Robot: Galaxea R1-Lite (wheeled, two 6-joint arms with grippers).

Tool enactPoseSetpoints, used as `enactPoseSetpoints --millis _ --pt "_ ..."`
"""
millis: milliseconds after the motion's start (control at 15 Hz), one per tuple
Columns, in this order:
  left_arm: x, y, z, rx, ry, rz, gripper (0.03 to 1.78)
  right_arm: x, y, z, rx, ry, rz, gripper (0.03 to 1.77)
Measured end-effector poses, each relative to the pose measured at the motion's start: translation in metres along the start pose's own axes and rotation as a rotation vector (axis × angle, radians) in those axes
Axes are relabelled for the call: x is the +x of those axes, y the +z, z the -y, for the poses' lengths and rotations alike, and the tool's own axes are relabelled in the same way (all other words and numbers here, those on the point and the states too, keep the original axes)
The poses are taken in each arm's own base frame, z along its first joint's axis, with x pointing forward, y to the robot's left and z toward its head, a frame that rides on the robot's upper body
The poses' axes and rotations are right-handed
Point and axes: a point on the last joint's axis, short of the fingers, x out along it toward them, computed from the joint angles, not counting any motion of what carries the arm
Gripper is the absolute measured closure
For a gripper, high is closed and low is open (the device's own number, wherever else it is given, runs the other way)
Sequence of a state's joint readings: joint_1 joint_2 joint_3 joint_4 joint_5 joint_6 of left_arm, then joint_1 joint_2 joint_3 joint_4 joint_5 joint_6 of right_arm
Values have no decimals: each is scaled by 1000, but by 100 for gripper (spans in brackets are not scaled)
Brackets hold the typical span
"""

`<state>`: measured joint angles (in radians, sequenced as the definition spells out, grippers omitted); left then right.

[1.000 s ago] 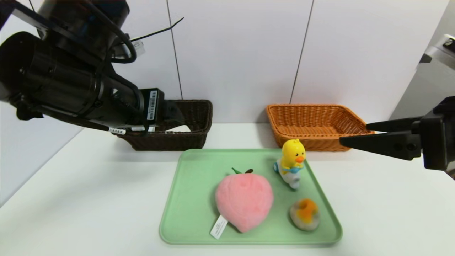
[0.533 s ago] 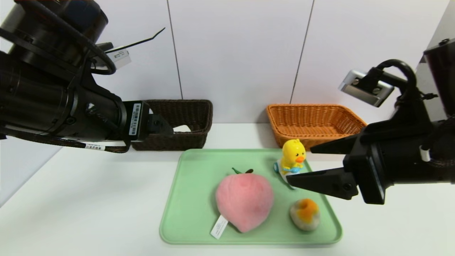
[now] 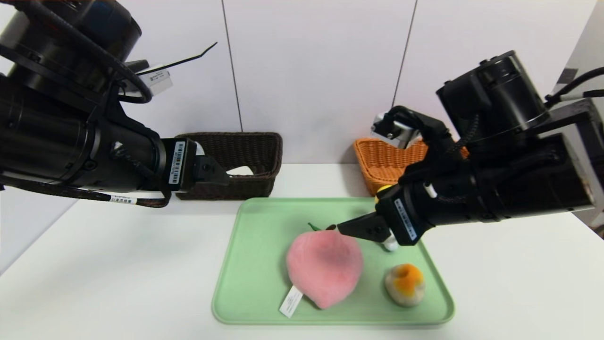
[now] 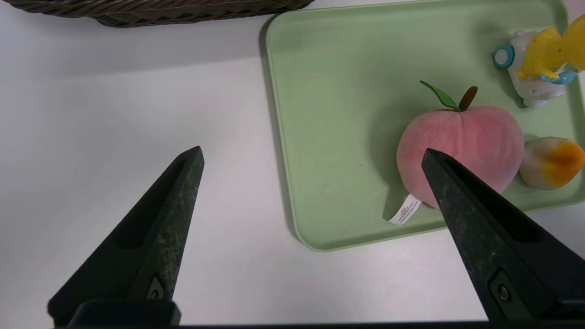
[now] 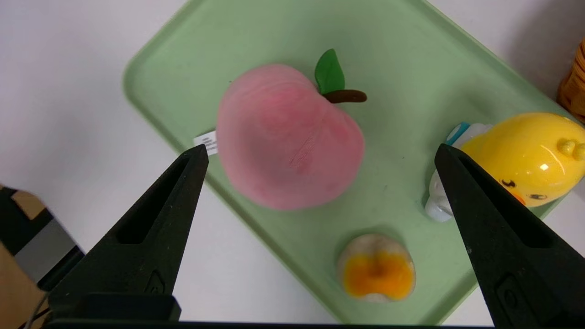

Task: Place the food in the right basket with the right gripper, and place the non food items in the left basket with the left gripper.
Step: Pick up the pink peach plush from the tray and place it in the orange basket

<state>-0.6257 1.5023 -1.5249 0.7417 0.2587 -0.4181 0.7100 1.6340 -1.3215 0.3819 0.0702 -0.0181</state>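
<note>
Right claw (image 5: 320, 153) has swung in from the robot's right edge of the head view since the earlier frame and now hangs over the green tray (image 3: 257, 264), its fingers spread wide w/ nothing between them. One dark fingertip (image 3: 342, 228) shows just by the stem end of the pink plush peach (image 3: 324, 268); can't tell whether it touches. Left arm has pulled back a little toward the robot's left; its claw (image 4: 313, 153) hovers over bare white worktop (image 3: 118, 274) beside the tray's left edge, also wide open and empty.

On the tray: peach near the middle, lying on its side w/ green leaf and brown stem toward the wall, white tag (image 3: 290, 302) sticking out at the near end. Small bun-like piece w/ orange top (image 3: 404, 284) sits near the tray's right front corner, apart from the peach. Yellow duck toy (image 5: 521, 157) stands at the tray's right rear, mostly hidden behind the right arm in the head view, clear in both wrist views.

Dark brown basket (image 3: 245, 160) sits at the back on the robot's left, orange basket (image 3: 384, 163) at the back on the right, partly covered by the right arm. Both on the worktop near the wall, behind the tray.
</note>
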Motion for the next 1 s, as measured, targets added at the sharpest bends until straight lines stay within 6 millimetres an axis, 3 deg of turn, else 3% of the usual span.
enactPoseSetpoints --millis 400,1000 --pt "3 0 1 1 3 -6 12 50 2 -14 -34 -15 -91 9" --pt "12 -3 2 8 14 -33 12 76 -12 -21 -43 5 -180 9"
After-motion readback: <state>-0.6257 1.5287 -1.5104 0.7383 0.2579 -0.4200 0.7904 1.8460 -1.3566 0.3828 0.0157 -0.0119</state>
